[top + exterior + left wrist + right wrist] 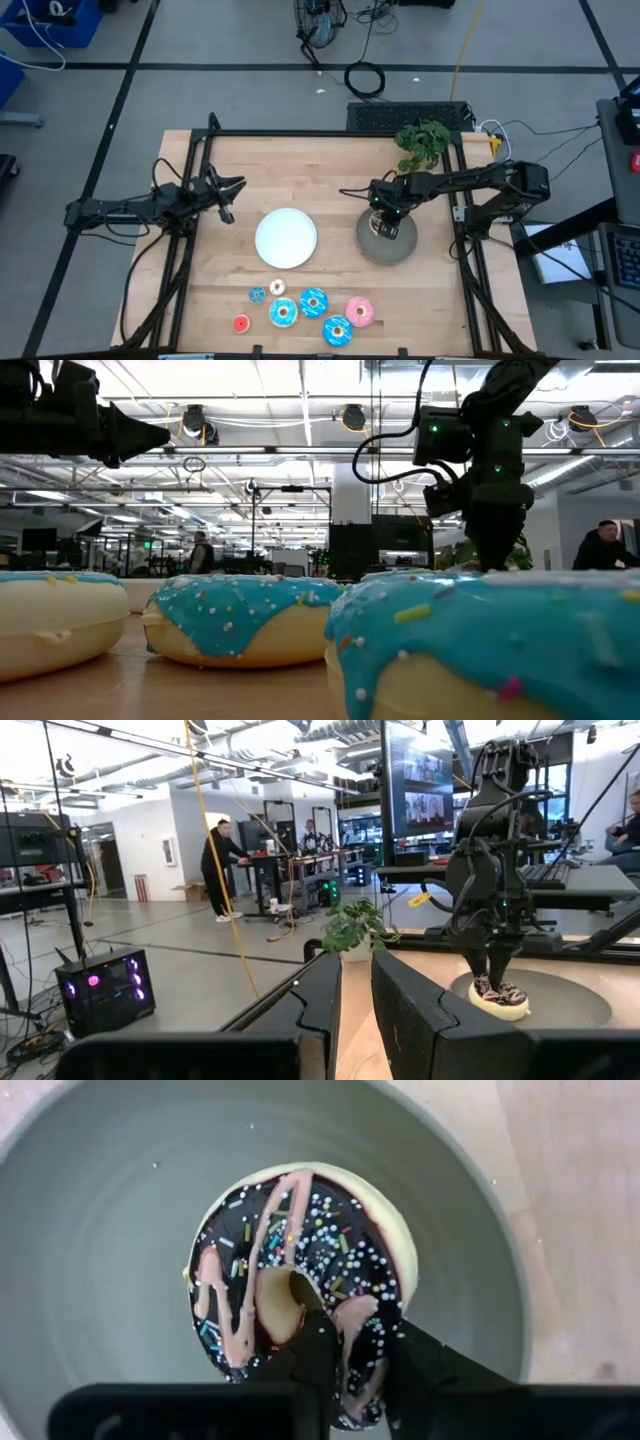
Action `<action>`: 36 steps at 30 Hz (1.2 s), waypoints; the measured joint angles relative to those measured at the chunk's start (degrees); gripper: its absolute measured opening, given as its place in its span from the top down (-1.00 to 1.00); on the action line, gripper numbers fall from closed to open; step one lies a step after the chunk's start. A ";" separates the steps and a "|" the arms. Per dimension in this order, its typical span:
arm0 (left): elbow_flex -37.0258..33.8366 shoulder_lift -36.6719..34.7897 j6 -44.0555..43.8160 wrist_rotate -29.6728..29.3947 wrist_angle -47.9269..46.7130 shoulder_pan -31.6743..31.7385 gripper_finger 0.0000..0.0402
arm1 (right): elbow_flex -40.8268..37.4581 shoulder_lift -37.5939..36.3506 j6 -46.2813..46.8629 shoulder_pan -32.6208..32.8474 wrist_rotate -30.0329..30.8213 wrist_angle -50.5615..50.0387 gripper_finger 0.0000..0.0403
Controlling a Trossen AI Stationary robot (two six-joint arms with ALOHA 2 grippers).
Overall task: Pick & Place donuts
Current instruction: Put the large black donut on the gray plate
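Observation:
A brown-iced donut with sprinkles [300,1270] lies flat in the grey plate [100,1230] at the table's right. My right gripper [365,1360] points down onto it, shut on its ring. Several more donuts, blue [313,301], pink [359,311] and small red [240,323], lie flat on the wood near the front edge. The white plate [286,238] sits at mid-table. My left gripper [228,205] hangs at the table's left, clear of everything, its fingers a narrow gap apart with nothing between them. My right gripper straddles one section of the donut's ring [362,1335], with one finger in the hole [312,1342] and one outside the rim. The fingers come from above, pointing steeply down. The donut's underside [500,1012] rests on the grey plate.
A small green plant [422,142] stands at the far right behind the grey plate. Dark frame rails run along the table's left, right and far sides. Bare wood lies between the white plate and the row of donuts.

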 joint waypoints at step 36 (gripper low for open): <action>0.00 0.00 -0.01 0.00 0.00 0.00 0.67 | -0.02 -3.53 -3.66 -0.13 8.94 -0.85 0.15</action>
